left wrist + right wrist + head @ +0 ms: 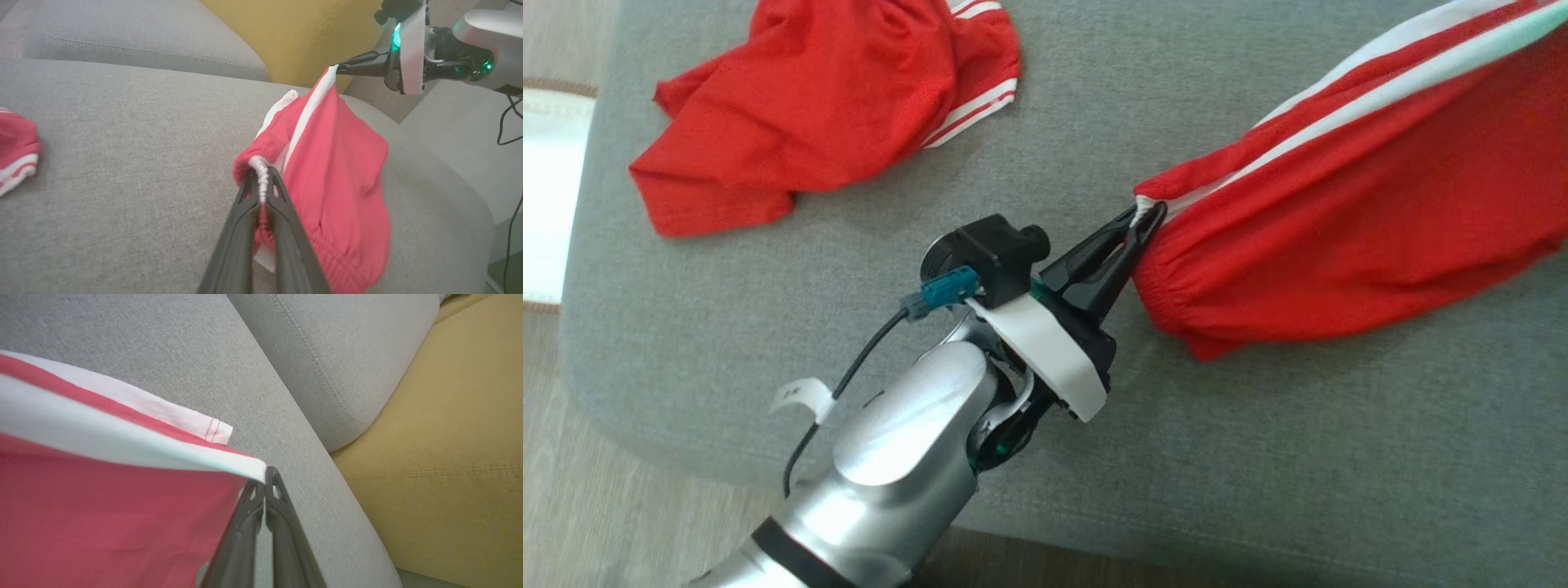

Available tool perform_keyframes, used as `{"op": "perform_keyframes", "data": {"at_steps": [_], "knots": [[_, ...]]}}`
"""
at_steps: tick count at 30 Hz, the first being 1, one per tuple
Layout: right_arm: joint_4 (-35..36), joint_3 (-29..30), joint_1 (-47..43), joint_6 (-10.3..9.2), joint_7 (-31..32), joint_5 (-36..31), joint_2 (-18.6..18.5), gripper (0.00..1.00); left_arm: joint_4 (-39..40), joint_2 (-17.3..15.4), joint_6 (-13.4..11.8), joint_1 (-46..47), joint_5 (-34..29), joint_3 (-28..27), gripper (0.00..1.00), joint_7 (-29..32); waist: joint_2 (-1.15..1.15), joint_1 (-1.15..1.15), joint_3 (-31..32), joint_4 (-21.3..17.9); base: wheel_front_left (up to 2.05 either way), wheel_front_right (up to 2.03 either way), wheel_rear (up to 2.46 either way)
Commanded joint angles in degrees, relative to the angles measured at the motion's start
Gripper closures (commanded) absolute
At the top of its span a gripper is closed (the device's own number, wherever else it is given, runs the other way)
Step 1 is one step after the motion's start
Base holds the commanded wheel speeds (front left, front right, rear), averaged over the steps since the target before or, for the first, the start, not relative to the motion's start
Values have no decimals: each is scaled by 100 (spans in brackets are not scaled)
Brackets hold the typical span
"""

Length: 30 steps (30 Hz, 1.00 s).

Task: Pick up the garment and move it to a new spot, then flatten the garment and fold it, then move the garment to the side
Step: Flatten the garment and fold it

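Stretching between pinching left fingers and right fingers, red garment.

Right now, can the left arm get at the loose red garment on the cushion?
Probably not yet: the left tool is shut on the waistband of the striped red shorts. The grey cushion toward the loose red garment lies bare, so releasing should free it.

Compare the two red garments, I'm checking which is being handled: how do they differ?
The held garment is pinched by left gripper and right gripper; the loose garment is ungripped. The held garment is stretched out; the loose garment lies crumpled. Both are red with white stripes.
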State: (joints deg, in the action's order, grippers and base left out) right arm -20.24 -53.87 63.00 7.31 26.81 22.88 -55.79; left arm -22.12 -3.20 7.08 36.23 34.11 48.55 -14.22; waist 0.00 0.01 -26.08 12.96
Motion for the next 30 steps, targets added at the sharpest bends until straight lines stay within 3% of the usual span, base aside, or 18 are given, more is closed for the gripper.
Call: {"op": "perform_keyframes", "data": {"at_steps": [1,7,8,9,10,11,12,22,30], "knots": [[-53,-54,54,18,-124,12,-35,100,107,-33,19,178,48,-118,100,-65,0,-1,-52,69,0,0,0],[-494,-416,337,18,-363,32,152,97,50,10,30,225,73,-88,100,-75,0,-1,-121,121,0,0,0],[-561,-467,372,18,-416,29,184,41,53,14,31,230,70,-96,100,-75,0,-1,-128,122,0,0,0],[-632,-510,400,18,-478,24,217,0,51,17,32,233,65,-106,87,-76,0,-1,-129,119,0,0,0],[-709,-546,419,18,-534,28,254,0,46,20,33,236,55,-116,61,-76,0,-1,-125,113,0,0,0],[-781,-581,429,18,-591,30,293,0,38,22,33,235,44,-135,25,-76,0,-1,-114,98,0,0,0],[-849,-617,433,18,-647,30,331,0,30,24,34,229,32,-161,0,-76,0,-1,-97,77,0,0,0],[-1492,-602,238,18,-1222,173,750,0,-69,30,14,7,-217,-622,0,-77,0,-1,354,-304,0,0,0],[-1922,405,-257,18,-2193,435,1387,0,40,15,-112,-320,-423,-1295,0,-77,0,-1,925,-651,0,0,0]]}}
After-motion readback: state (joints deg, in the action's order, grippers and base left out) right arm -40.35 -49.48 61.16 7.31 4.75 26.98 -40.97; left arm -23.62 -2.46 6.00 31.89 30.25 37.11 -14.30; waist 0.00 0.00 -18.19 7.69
